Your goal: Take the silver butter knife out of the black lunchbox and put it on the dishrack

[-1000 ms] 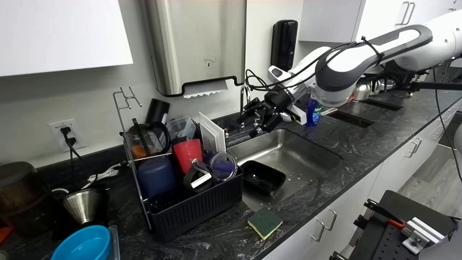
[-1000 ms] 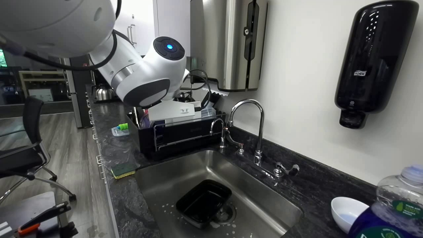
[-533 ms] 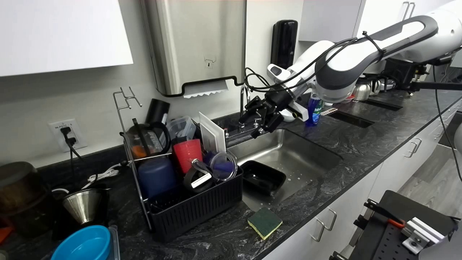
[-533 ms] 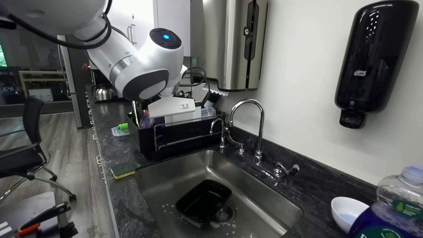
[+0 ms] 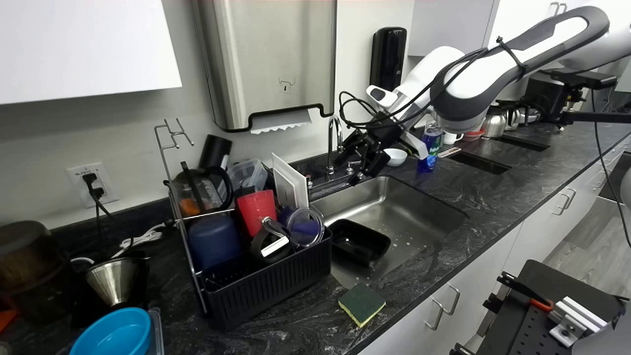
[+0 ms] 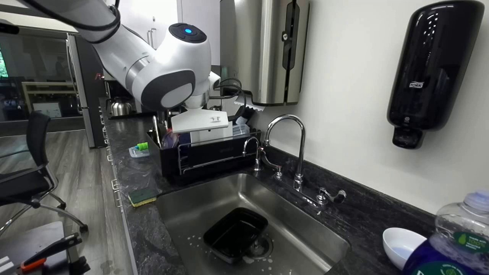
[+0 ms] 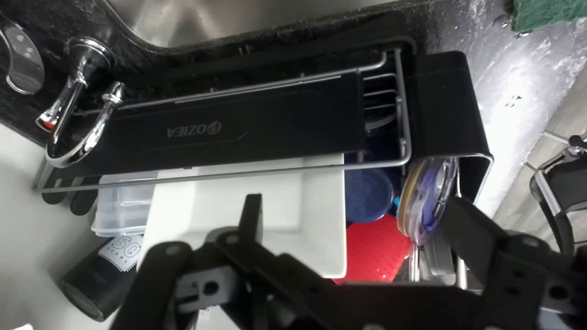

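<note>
An exterior view shows the arm (image 5: 540, 52) with its tool about as high as before — spread apart.

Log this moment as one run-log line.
claw: open, nothing held, aimed toward rack | lunchbox: in sink | knife: not discernible | sponge: on counter beside sink

You had a dark, pale-veined counter (image 5: 495, 195) with a steel sink (image 5: 416, 212) set into it. Directly on that counter you had the dishrack (image 5: 271, 288) just beside the sink, a green-and-yellow sponge (image 5: 362, 303) near the front edge, and a white bowl (image 6: 391, 250) near a bottle (image 5: 430, 149) of blue liquid.
</note>
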Controlling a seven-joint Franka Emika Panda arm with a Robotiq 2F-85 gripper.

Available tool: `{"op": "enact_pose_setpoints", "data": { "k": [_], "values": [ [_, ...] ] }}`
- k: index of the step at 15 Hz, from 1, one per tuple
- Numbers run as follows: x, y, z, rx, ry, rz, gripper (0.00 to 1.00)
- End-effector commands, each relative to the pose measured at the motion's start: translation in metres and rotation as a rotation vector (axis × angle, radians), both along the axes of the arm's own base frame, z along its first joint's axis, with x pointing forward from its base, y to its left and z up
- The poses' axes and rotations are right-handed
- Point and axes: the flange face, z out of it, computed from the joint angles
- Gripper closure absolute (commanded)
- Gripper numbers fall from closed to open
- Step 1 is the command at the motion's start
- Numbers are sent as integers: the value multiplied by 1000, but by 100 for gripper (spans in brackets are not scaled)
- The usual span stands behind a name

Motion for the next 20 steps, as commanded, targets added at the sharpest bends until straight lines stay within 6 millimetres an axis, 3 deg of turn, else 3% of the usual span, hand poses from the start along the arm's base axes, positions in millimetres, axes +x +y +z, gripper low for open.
{"op": "enact_pose_setpoints", "data": {
  "k": [1,12,20],
  "values": [
    [-3,-3,3,-73,25,-51,0],
    [-5,-3,10,-74,72,-112,0],
    [-7,-20,9,-48,137,-223,0]
  ]
}}
